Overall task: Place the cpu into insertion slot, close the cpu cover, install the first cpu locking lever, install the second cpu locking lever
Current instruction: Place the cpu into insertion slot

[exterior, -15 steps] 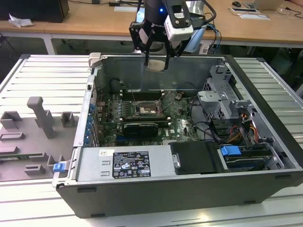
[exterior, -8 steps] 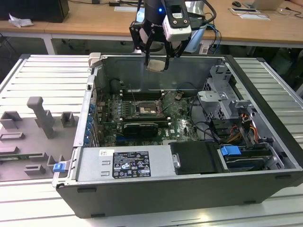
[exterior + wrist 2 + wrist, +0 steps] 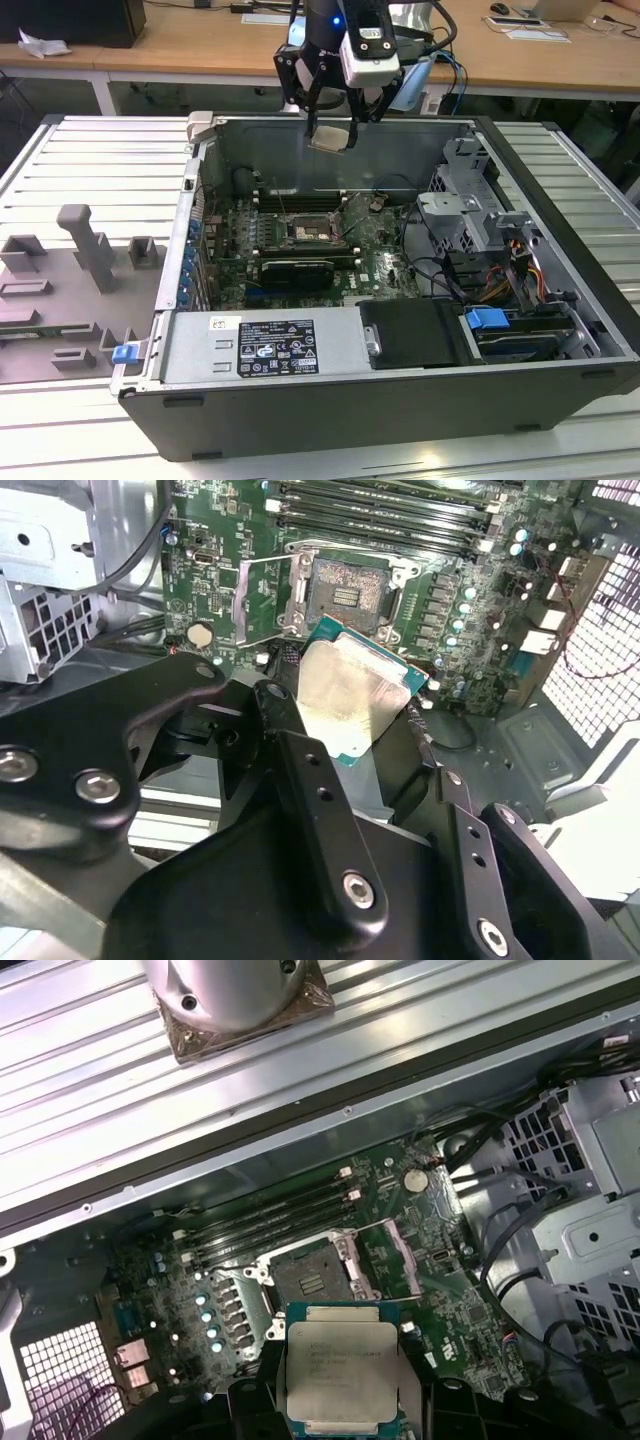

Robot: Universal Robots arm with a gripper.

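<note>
My claw (image 3: 330, 128) is clenched on the cpu (image 3: 331, 140), w/ fingers (image 3: 300, 755) on two opp. edges. Cpu's metal top faces the first wrist view. It hangs in air, a bit tilted, over the case (image 3: 400, 410). In the exterior view it's by the case's far wall and well above the board (image 3: 375, 265). Socket (image 3: 312, 232) sits mid-board, uncovered, contacts showing. Cover (image 3: 262, 600) is swung open just beside the socket, w/ green board visible thru its square opening. Cpu and socket are apart, not touching.
</note>
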